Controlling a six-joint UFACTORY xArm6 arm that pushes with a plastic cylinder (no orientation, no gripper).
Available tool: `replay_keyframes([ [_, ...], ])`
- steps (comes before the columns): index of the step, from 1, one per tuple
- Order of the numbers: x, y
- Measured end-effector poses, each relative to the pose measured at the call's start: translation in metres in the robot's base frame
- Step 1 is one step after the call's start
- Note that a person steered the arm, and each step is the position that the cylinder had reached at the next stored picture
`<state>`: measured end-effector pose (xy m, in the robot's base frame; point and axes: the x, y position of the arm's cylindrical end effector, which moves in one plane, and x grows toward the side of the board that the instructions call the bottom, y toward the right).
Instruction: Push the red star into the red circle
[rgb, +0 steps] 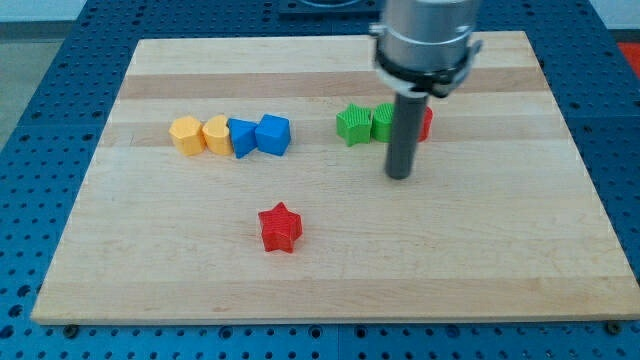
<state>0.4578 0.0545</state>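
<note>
The red star (280, 227) lies on the wooden board (330, 280) below the middle, toward the view's left. The red circle (425, 122) sits at the upper right of centre, mostly hidden behind my rod, at the right end of a short row with two green blocks. My tip (399, 176) rests on the board just below that row, to the right of and above the red star, well apart from it.
A green star (352, 124) and a green block (384, 121) sit left of the red circle. Further left is a row: a yellow hexagon (186, 134), a yellow block (216, 133), a blue block (242, 137) and a blue cube (272, 134).
</note>
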Motion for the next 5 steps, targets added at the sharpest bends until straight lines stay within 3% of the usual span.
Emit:
replay_keyframes([
  [3, 0.026, -0.148],
  [5, 0.077, -0.171],
])
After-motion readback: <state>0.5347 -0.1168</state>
